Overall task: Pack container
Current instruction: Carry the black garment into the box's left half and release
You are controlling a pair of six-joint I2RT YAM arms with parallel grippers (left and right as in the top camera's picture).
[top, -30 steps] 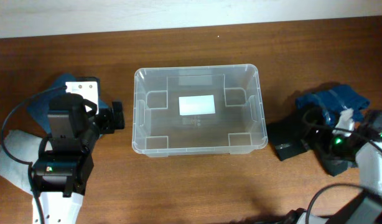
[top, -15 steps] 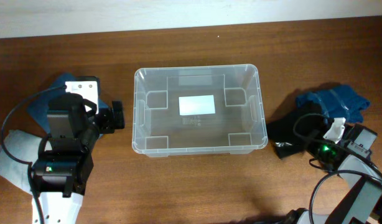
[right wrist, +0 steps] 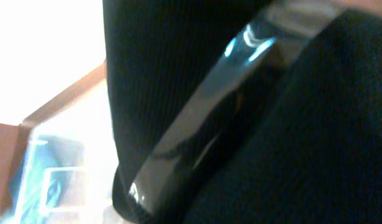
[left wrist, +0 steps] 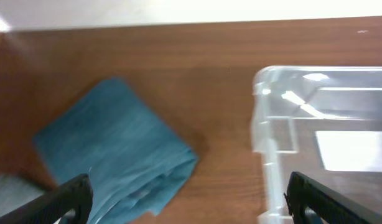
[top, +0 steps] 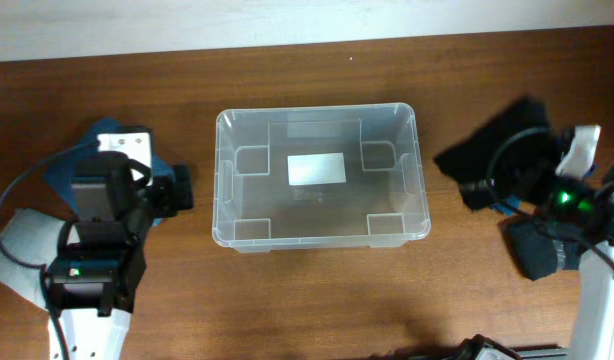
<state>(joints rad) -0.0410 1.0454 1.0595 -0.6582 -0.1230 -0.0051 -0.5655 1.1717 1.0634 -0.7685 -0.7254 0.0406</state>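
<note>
The clear plastic container [top: 223, 180] stands mid-table with nothing inside, a white label [top: 316, 168] showing on its base. To its right, my right gripper [top: 532, 178] is shut on a black garment [top: 492, 150], which hangs bunched above the table. Black fabric [right wrist: 315, 143] and its glossy clear band fill the right wrist view. My left gripper [left wrist: 188, 202] is open left of the container [left wrist: 265, 87], well above the table. A folded teal cloth [left wrist: 116, 143] lies below and ahead of it, untouched.
A pale grey cloth [top: 17, 250] lies at the front left under the left arm, and the teal cloth [top: 59, 175] shows beside it. A dark slate cloth [top: 547, 250] lies at the front right, below the right arm. The pale back wall runs behind the table.
My right gripper has shut on the black garment and lifted it up and toward the back of the table, covering the blue cloth there. The left arm has shifted slightly left.
</note>
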